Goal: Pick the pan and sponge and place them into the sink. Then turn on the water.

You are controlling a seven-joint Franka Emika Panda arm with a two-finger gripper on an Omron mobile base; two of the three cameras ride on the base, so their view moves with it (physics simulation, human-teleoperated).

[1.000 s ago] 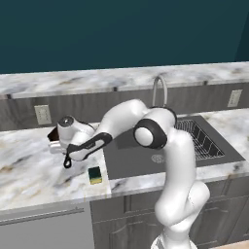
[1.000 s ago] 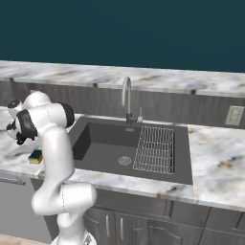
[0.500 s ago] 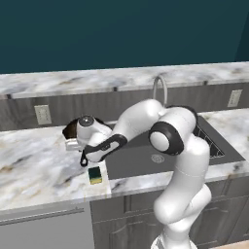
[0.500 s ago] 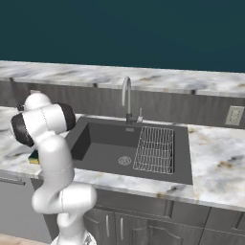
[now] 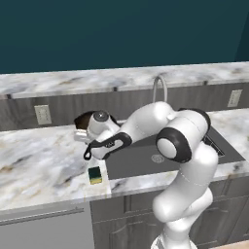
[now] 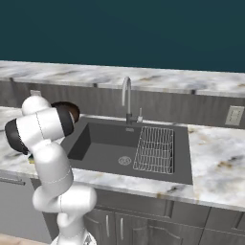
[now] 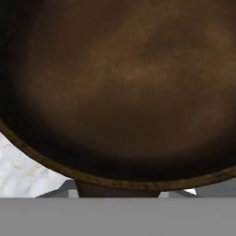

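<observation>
The pan is a dark-brown skillet held in the air over the counter, just left of the sink. My gripper is shut on it where the handle meets the rim. Its black looped handle sticks out under the hand. In the hand view the pan's inside is very close and my grey fingers show along the bottom. From the right base view the pan peeks out behind my arm, at the left edge of the sink. The sponge lies on the counter's front edge, below the pan. No water runs from the faucet.
A wire rack lies in the right half of the basin, beside the round drain. The faucet stands behind the basin's middle. My elbow hangs over the sink's front. A wall outlet sits on the backsplash.
The arm has carried the pan to the right along the counter, from well left of the sponge to just beside the sink's left edge. The sponge has stayed where it was.
</observation>
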